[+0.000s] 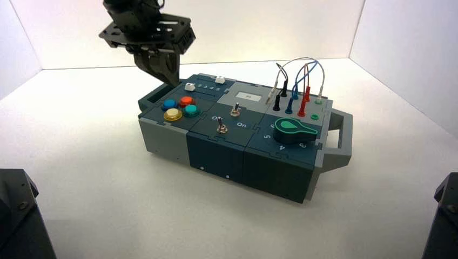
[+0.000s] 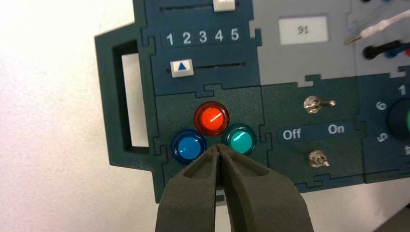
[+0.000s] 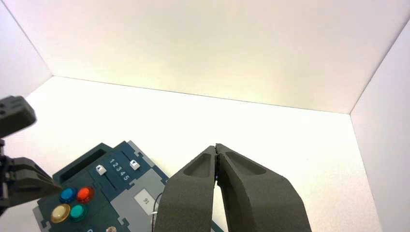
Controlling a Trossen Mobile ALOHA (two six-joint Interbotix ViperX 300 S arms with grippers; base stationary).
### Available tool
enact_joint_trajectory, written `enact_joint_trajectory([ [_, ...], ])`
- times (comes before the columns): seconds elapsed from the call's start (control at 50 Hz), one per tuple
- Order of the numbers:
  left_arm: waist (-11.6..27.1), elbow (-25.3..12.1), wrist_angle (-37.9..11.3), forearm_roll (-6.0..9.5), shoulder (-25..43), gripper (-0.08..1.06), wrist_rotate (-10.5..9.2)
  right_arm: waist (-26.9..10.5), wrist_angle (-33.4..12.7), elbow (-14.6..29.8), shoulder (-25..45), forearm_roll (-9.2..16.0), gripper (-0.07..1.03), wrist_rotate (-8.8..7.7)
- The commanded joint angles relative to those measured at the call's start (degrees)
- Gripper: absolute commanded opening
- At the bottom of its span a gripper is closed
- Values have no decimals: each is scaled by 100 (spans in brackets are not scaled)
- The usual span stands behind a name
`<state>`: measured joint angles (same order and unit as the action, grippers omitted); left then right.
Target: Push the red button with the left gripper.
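The red button [image 1: 186, 100] sits in a cluster of four dome buttons at the left end of the box [image 1: 216, 154], with blue [image 1: 169, 104], yellow [image 1: 173, 114] and teal [image 1: 190, 110] beside it. My left gripper [image 1: 172, 81] hangs above and just behind the cluster, fingers shut, holding nothing. In the left wrist view its tip [image 2: 218, 149] is a short way off the red button [image 2: 212, 118], between blue [image 2: 187, 147] and teal [image 2: 240, 139]; the yellow button is hidden there. The red button also shows in the right wrist view [image 3: 85, 194]. My right gripper [image 3: 216, 147] is shut and empty.
Two sliders with white handles [image 2: 182, 67] and a scale 1 to 5 lie behind the buttons. Two toggle switches [image 2: 314, 104] stand by Off/On lettering. A small display [image 2: 303, 30] reads 91. A green knob [image 1: 291, 129] and plugged wires [image 1: 300, 81] occupy the right end.
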<state>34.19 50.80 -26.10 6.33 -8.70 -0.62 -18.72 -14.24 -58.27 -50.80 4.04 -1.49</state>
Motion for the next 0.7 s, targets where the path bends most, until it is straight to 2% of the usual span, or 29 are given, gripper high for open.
enact_joint_trajectory([
  [0.02, 26, -176, 44, 9, 97, -3, 26, 26, 79, 70, 26, 9, -2, 9],
  [0.4, 35, -264, 167, 0, 334, -3, 97, 26, 88, 70, 26, 18, -2, 9],
  [0.7, 35, -483, 176, -9, 562, -3, 141, 35, 88, 70, 26, 18, -2, 9],
])
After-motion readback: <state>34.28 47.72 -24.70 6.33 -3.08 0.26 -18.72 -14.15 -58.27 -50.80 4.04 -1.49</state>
